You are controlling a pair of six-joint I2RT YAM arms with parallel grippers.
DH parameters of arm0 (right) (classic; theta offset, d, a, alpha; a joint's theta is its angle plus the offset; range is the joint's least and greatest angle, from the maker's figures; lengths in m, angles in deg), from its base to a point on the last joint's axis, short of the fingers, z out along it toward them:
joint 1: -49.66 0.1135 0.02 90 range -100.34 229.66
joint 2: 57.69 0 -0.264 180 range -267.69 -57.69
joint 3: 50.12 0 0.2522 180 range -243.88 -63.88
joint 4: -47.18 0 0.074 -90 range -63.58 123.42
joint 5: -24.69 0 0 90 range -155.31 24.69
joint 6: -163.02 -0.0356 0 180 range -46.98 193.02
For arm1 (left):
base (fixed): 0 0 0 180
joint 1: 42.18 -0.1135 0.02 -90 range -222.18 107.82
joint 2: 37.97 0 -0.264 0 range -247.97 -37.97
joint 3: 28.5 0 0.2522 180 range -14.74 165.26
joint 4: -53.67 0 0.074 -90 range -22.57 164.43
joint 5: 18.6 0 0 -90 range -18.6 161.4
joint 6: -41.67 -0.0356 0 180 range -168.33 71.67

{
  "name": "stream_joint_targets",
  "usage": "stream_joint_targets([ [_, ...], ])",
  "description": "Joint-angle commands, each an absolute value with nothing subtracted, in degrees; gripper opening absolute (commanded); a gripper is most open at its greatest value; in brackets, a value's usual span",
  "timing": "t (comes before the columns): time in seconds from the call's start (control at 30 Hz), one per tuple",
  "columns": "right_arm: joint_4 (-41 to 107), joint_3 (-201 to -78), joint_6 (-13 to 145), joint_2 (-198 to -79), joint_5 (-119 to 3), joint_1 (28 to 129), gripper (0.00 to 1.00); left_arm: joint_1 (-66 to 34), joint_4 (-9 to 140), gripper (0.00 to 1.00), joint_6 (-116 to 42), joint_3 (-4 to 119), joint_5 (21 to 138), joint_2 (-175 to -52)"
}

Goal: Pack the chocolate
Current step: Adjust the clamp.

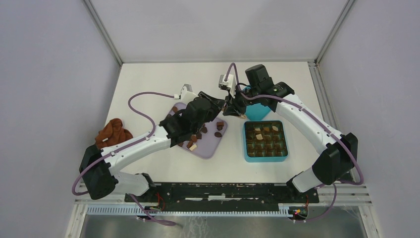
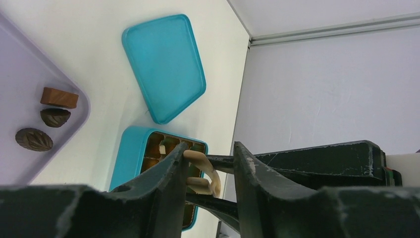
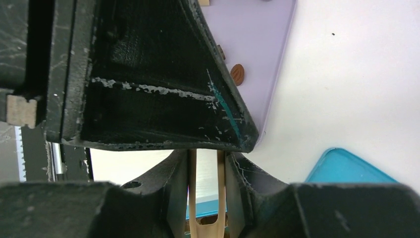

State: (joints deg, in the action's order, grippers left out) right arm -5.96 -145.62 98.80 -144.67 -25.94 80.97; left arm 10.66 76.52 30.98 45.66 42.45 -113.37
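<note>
The right gripper (image 3: 205,157) is clenched on beige tongs (image 3: 192,198), held between the tray (image 1: 210,151) and the lid (image 1: 257,114). The left gripper (image 2: 210,148) straddles the tongs' looped end. One finger seems to touch it, but I cannot tell whether it grips. Some chocolate (image 1: 218,134) lies loose on the tray, and the rest sits in cells of the box (image 1: 265,158).

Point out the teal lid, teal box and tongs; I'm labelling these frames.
teal lid (image 2: 163,67): left wrist view, middle of its flat face.
teal box (image 2: 127,161): left wrist view, its outer side wall.
tongs (image 3: 192,188): right wrist view, one of its two arms.
</note>
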Motion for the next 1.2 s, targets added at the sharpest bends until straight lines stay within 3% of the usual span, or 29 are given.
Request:
stream_joint_targets([
  [0.0, -3.28, -147.99, 98.7, -142.96, -27.86, 81.47, 0.34, 10.63, 74.23, 0.4, 34.58, 45.66, 42.22, -113.47],
  [0.17, -3.39, -147.98, 98.68, -142.98, -27.14, 81.76, 0.34, 10.5, 73.47, 0.1, 34.91, 45.56, 42.6, -113.6],
  [0.27, -3.4, -147.86, 98.51, -142.63, -26.1, 81.74, 0.36, 10.34, 72.59, 0.02, 34.91, 44.86, 43.12, -113.03],
  [0.53, -2.7, -146.85, 97.21, -142.59, -19.66, 80.68, 0.54, 9.43, 68.5, 0.02, 35.61, 40.73, 44.18, -109.54],
  [0.93, -2.97, -146.15, 97.01, -144.4, -16.71, 80.41, 0.54, 9.16, 64.33, 0.02, 35.7, 39.09, 46.54, -108.17],
  [1.17, -2.76, -146.76, 96.84, -145.17, -16.87, 80.38, 0.46, 9.15, 63.16, 0.02, 35.96, 38.7, 47.52, -108.5],
])
